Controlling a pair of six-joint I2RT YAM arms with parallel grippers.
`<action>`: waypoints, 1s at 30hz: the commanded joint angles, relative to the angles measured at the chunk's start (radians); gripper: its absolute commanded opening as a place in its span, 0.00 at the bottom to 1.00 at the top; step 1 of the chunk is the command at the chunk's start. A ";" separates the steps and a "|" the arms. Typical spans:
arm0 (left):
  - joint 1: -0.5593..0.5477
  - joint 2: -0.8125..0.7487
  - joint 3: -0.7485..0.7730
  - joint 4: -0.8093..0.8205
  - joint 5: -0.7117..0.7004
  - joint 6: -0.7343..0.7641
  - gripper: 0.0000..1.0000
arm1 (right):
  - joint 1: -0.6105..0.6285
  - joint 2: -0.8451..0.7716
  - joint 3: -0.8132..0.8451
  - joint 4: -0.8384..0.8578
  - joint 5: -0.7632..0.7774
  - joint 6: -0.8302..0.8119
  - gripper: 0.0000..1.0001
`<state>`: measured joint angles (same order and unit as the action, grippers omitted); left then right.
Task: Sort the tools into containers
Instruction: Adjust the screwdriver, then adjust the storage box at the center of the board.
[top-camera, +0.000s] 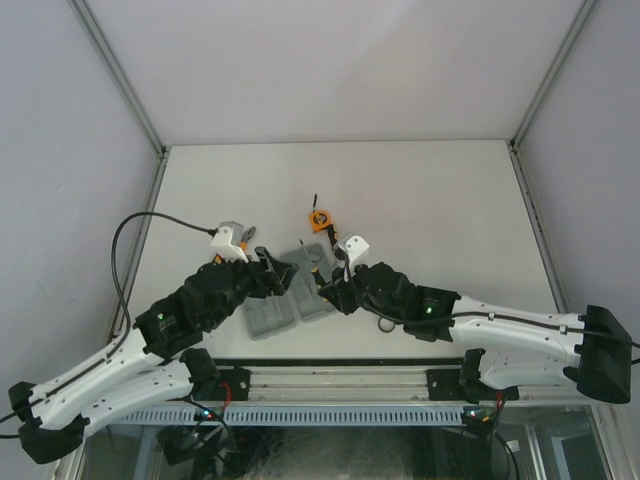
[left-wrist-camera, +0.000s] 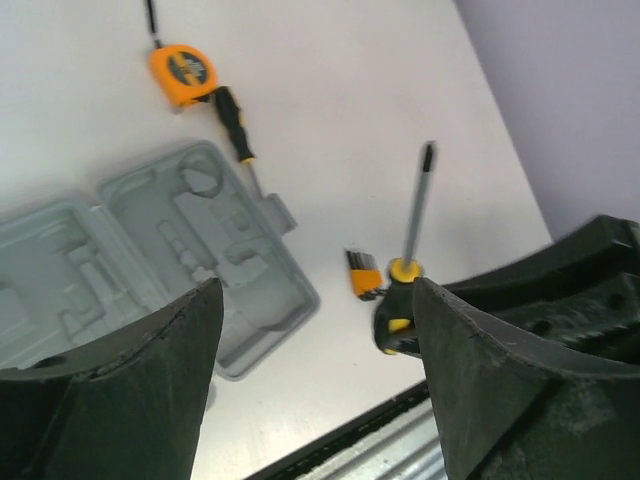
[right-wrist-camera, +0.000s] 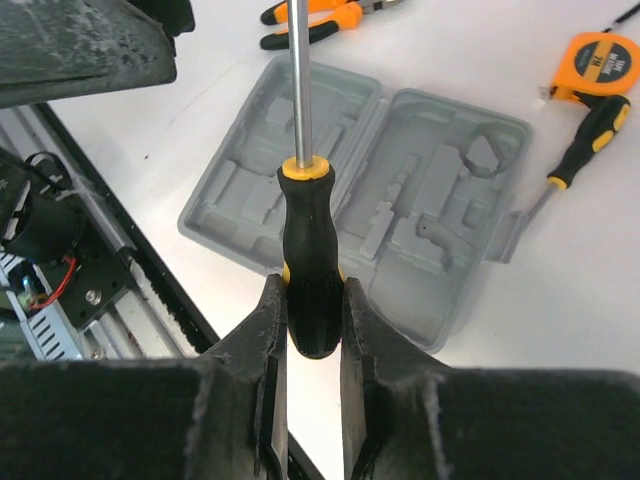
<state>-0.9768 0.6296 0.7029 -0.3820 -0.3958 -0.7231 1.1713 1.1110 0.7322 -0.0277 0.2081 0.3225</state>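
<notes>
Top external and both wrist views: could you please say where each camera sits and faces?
Top external: above and behind the left arm and right arm, looking down on the table; both show.
Left wrist: looks past the open left gripper at the case.
Right wrist: looks past the right gripper, shut on a screwdriver, at the case.
Shared: both wrist views show the tape measure.

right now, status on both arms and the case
Left fingers open, empty. Right fingers shut on screwdriver, near open case. Tape measure, second screwdriver beside case.
</notes>
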 joint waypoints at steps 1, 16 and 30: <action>0.086 0.025 0.030 -0.053 0.021 -0.009 0.81 | 0.001 0.007 0.039 0.015 0.093 0.082 0.00; 0.341 0.047 -0.102 -0.278 -0.095 -0.108 0.88 | -0.087 0.027 0.038 -0.085 -0.003 0.210 0.00; 0.538 0.211 -0.195 -0.230 0.065 -0.101 0.69 | -0.140 0.059 0.064 -0.136 -0.105 0.237 0.00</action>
<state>-0.4797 0.8165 0.5251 -0.6460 -0.3721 -0.8207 1.0336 1.1702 0.7422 -0.1856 0.1257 0.5407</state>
